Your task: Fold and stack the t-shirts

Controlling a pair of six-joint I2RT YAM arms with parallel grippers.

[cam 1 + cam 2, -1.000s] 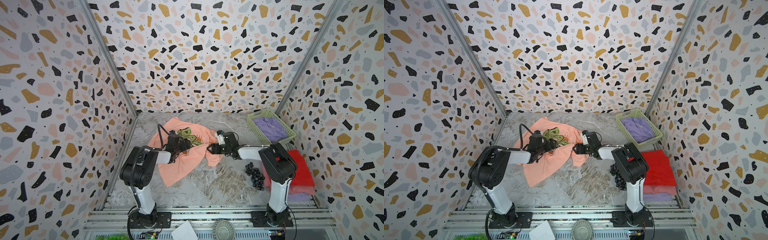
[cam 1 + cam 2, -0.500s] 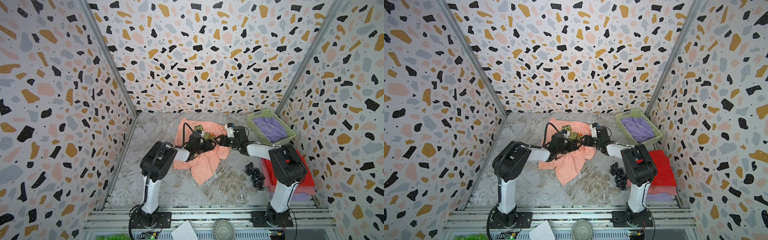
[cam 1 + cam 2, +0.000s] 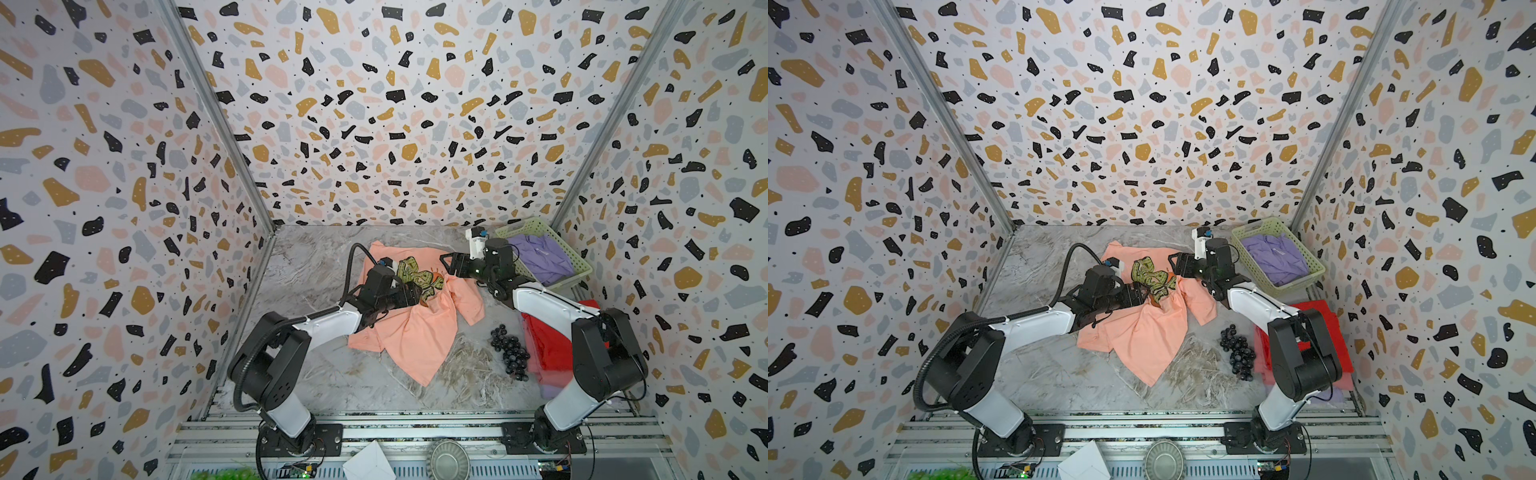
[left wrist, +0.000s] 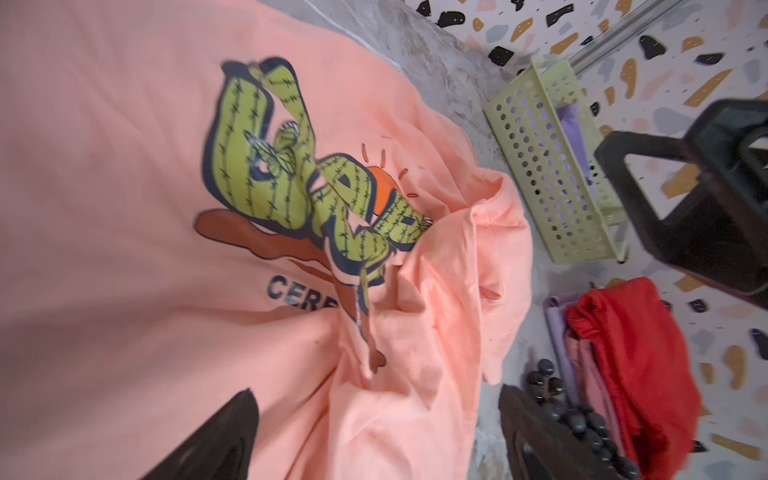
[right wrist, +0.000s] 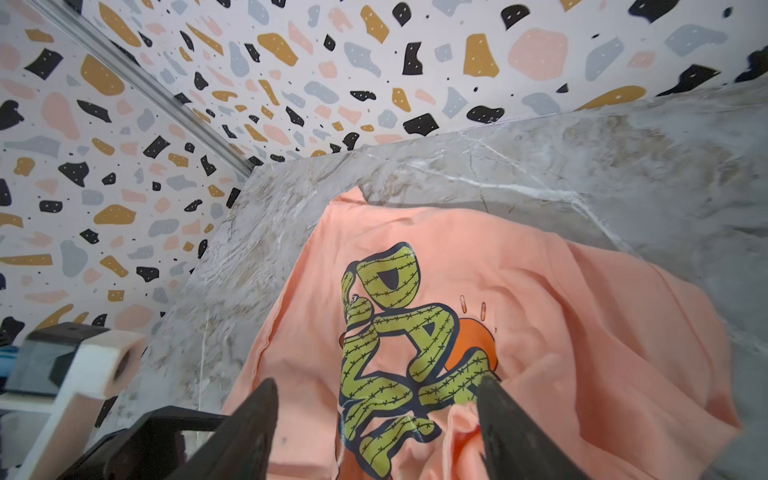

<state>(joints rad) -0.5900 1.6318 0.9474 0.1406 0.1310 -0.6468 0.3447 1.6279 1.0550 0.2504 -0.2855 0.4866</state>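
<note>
Peach tee (image 3: 415,336) lay crumpled mid-frame on the surface (image 3: 316,266). I saw left pincer (image 3: 417,294) and right pincer (image 3: 445,266) both spread wide over its print, gripping nothing. Red tee (image 3: 548,345) sat folded lower right.

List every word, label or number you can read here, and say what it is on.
"CERE": dark capitals on the peach t-shirt, below the green cactus lettering; a fold hides the rest.
Green cactus lettering: crumpled, unreadable.
Nothing else legible.

Bright, even light; wrist views seem blurred toward edges.
</note>
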